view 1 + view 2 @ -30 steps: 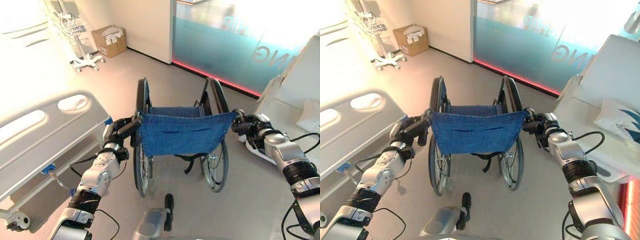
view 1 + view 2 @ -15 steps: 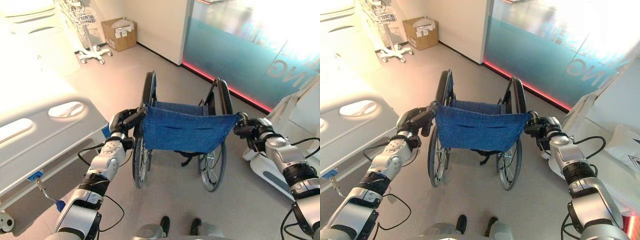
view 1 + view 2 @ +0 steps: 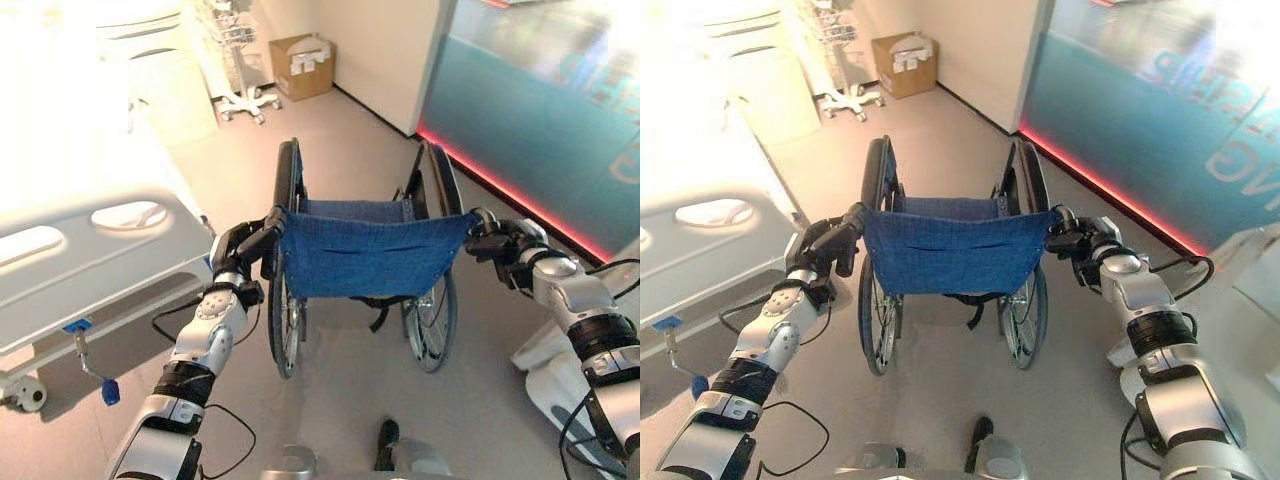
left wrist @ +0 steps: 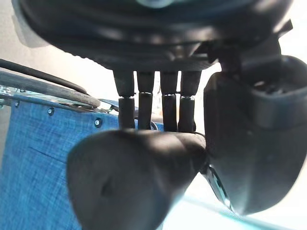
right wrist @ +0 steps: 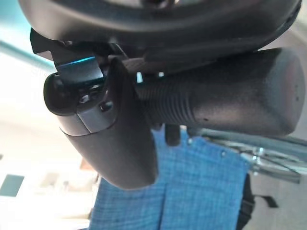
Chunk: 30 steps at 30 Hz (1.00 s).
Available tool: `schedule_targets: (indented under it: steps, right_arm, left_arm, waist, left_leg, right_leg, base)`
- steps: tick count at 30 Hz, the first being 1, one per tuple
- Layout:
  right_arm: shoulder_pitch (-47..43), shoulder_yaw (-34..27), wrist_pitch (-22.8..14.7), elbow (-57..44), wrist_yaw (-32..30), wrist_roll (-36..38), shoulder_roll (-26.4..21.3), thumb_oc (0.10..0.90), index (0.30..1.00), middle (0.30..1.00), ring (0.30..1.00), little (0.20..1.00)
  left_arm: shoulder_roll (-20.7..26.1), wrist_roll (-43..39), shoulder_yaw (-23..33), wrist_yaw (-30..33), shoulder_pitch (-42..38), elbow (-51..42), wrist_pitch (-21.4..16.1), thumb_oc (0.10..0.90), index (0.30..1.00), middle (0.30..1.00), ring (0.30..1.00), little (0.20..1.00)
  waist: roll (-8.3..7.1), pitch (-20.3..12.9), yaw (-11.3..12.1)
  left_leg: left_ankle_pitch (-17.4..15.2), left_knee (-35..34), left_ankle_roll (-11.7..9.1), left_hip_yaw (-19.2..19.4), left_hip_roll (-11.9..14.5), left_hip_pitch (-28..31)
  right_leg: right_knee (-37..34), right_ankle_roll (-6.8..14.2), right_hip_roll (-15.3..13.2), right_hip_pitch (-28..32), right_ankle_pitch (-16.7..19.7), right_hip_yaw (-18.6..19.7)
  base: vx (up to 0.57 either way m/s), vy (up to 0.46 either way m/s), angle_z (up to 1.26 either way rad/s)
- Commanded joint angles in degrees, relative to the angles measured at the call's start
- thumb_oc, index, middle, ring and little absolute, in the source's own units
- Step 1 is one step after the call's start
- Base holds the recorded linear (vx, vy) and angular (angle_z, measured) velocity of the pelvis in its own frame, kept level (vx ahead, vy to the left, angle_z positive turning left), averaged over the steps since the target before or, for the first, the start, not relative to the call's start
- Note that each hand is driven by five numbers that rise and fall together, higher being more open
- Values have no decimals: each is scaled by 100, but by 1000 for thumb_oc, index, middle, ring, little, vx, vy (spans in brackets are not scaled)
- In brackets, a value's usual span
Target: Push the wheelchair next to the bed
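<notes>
— Where is the wheelchair?
— It stands on the grey floor, its blue fabric backrest turned toward the robot and its two large wheels upright. The bed lies beside the wheelchair on the robot's left, its white side rail close to the left wheel but apart from it.

— What about each robot hand?
— The left robot hand is curled round the left push handle at the backrest's upper corner; in its wrist view the fingers wrap over the dark grip and the thumb closes in from the other side. The right robot hand is clasped round the right push handle at the opposite corner, with the thumb bent against the ribbed black grip.

— And farther from the wheelchair?
— Beyond it a cardboard box sits against the pale wall, and just beside the box stands a white wheeled stand. To the wheelchair's right runs a frosted teal glass partition with a red glowing strip along its foot. Nearer on that side, by the right arm, is a white piece of equipment that I cannot tell more about.
</notes>
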Motion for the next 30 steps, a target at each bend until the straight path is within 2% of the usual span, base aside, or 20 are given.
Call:
schedule_targets:
  steps: [1, 2, 4, 6, 7, 10, 11, 14, 15, 18, 19, 20, 21, 22, 23, 24, 26, 28, 29, 30]
  right_arm:
    - [-603, 458, -446, -570, 501, 295, 302, 400, 300, 300, 300, 300]
    - [-590, 435, -430, -581, 492, 264, 312, 400, 300, 300, 300, 300]
    - [-526, 408, -400, -676, 390, 203, 362, 400, 300, 300, 300, 300]
    - [-538, 420, -416, -662, 326, 86, 456, 400, 300, 300, 300, 300]
    - [-556, 426, -407, -651, 298, 71, 484, 400, 300, 300, 300, 300]
    - [-620, 467, -367, -580, 100, 56, 590, 400, 300, 300, 300, 300]
    - [-600, 490, -373, -568, 61, 91, 568, 400, 300, 300, 300, 300]
    - [-447, 462, -498, -498, 138, 110, 470, 400, 300, 300, 300, 300]
    - [-461, 463, -526, -439, 193, 107, 462, 400, 300, 300, 300, 300]
    - [-574, 500, -821, -5, 563, 81, 556, 400, 300, 300, 300, 300]
    - [-575, 492, -857, 38, 617, 69, 568, 400, 300, 300, 300, 300]
    - [-494, 483, -1005, 86, 658, 15, 660, 400, 300, 300, 300, 300]
    - [-449, 467, -1065, 90, 684, 6, 683, 400, 300, 300, 300, 300]
    - [-421, 454, -1085, 81, 713, 18, 687, 400, 300, 300, 300, 300]
    - [-338, 406, -1113, 21, 807, 94, 669, 400, 300, 300, 300, 300]
    - [-294, 381, -1106, -18, 854, 86, 657, 400, 300, 300, 300, 300]
    - [-297, 372, -1073, -41, 882, 63, 663, 400, 300, 300, 300, 300]
    - [-364, 344, -1057, 4, 886, 49, 674, 400, 300, 300, 300, 300]
    - [-466, 329, -1017, 46, 881, 19, 661, 400, 300, 300, 300, 300]
    - [-536, 292, -1012, 73, 886, 52, 583, 400, 300, 300, 300, 300]
  left_arm:
    - [-547, -737, -314, -259, 401, 119, 130, 400, 300, 300, 300, 300]
    - [-559, -750, -315, -247, 385, 119, 145, 400, 300, 300, 300, 300]
    - [-590, -713, -336, -255, 353, 113, 149, 400, 300, 300, 300, 300]
    - [-554, -781, -345, -299, 355, 120, 93, 400, 300, 300, 300, 300]
    - [-546, -800, -347, -311, 352, 117, 86, 400, 300, 300, 300, 300]
    - [-559, -822, -411, -398, 367, 118, 12, 400, 300, 300, 300, 300]
    - [-529, -842, -436, -455, 406, 80, 18, 400, 300, 300, 300, 300]
    - [-422, -888, -497, -473, 506, -197, 178, 400, 300, 300, 300, 300]
    - [-407, -890, -477, -466, 513, -221, 217, 400, 300, 300, 300, 300]
    - [-340, -911, -358, -362, 485, -220, 350, 400, 300, 300, 300, 300]
    - [-335, -918, -343, -364, 475, -204, 367, 400, 300, 300, 300, 300]
    - [-354, -848, -299, -412, 464, -119, 364, 400, 300, 300, 300, 300]
    - [-378, -838, -289, -417, 455, -65, 342, 400, 300, 300, 300, 300]
    - [-394, -834, -289, -421, 447, -33, 338, 400, 300, 300, 300, 300]
    - [-406, -841, -309, -433, 421, 36, 338, 400, 300, 300, 300, 300]
    - [-409, -837, -304, -419, 419, 64, 331, 400, 300, 300, 300, 300]
    - [-418, -830, -315, -434, 407, 115, 307, 400, 300, 300, 300, 300]
    - [-456, -801, -340, -461, 350, 167, 300, 400, 300, 300, 300, 300]
    - [-470, -804, -352, -497, 322, 194, 283, 400, 300, 300, 300, 300]
    - [-467, -768, -406, -539, 333, 204, 196, 400, 300, 300, 300, 300]
  waist:
    - [-361, -119, -18]
    - [-356, -79, -32]
    - [-347, 0, -21]
    - [-198, 72, 42]
    - [-165, 91, 64]
    - [74, 143, 294]
    - [96, 135, 373]
    - [26, 56, 578]
    - [-3, 21, 615]
    - [-186, -177, 961]
    - [-213, -193, 998]
    - [-287, -267, 1142]
    - [-268, -292, 1154]
    - [-245, -299, 1145]
    - [-176, -297, 1081]
    - [-138, -287, 1003]
    - [-136, -277, 932]
    - [-128, -258, 906]
    - [-110, -230, 887]
    - [-124, -152, 817]
  left_leg:
    - [1172, 1464, 9, 514, -108, -53]
    - [1198, 1677, -1, 673, -32, -275]
    - [1072, 1547, 79, 821, -31, -539]
    - [1116, 473, 73, 1070, -187, -513]
    - [1169, 229, 58, 1160, -199, -531]
    - [1757, -1254, -98, 1718, -336, -973]
    - [1973, -1661, -124, 2006, -365, -1091]
    - [2174, -1897, -179, 2205, -508, -1313]
    - [2073, -1850, -107, 2192, -553, -1297]
    - [1382, -1493, 389, 1912, -779, -1268]
    - [1307, -1428, 444, 1913, -799, -1280]
    - [1156, -1388, 685, 1795, -897, -1229]
    - [1110, -1389, 766, 1727, -902, -1143]
    - [1078, -1381, 799, 1676, -897, -1082]
    - [991, -1373, 844, 1486, -872, -883]
    - [887, -1317, 860, 1456, -837, -736]
    - [777, -1318, 877, 1406, -818, -554]
    - [717, -1367, 859, 1324, -767, -387]
    - [821, -1397, 803, 1310, -661, -324]
    - [786, -1400, 683, 1151, -632, -163]
  right_leg:
    - [-23, -35, -119, 143, 232, 96]
    - [3, -107, -73, 245, 183, 46]
    - [18, -122, -24, 396, 112, 9]
    - [4, -72, 193, 670, -45, 25]
    - [-10, -70, 251, 741, -81, 25]
    - [-136, -78, 649, 1242, -269, -35]
    - [-209, -78, 736, 1457, -336, -65]
    - [-264, -121, 805, 1898, -715, -123]
    - [-262, -115, 785, 1916, -757, -129]
    - [112, 56, 505, 2095, -986, -206]
    - [167, 89, 463, 2115, -971, -231]
    - [1207, 498, 130, 2026, -361, -411]
    - [1853, 668, -51, 1874, -4, -489]
    - [2208, 739, -147, 1763, 155, -509]
    - [3018, 839, -300, 1456, 435, -456]
    - [3310, 818, -371, 1217, 448, -432]
    - [3248, 744, -489, 1032, 342, -490]
    - [2779, 648, -630, 917, 163, -586]
    - [1907, 495, -627, 815, 158, -726]
    - [1044, 487, -603, 662, 147, -712]
  base:
    - [238, -278, 8]
    - [243, -218, 3]
    - [270, -156, 14]
    - [313, -60, 20]
    - [381, -51, 11]
    - [462, -46, 12]
    - [419, -34, -6]
    - [413, -60, -9]
    - [411, -43, -26]
    - [309, 7, -50]
    - [310, 97, -59]
    - [277, 155, -44]
    - [279, 180, -54]
    - [314, 169, -54]
    - [350, 143, -28]
    - [324, 115, 9]
    - [279, 10, 51]
    - [284, -128, 35]
    - [307, -266, 30]
    - [284, -267, 44]
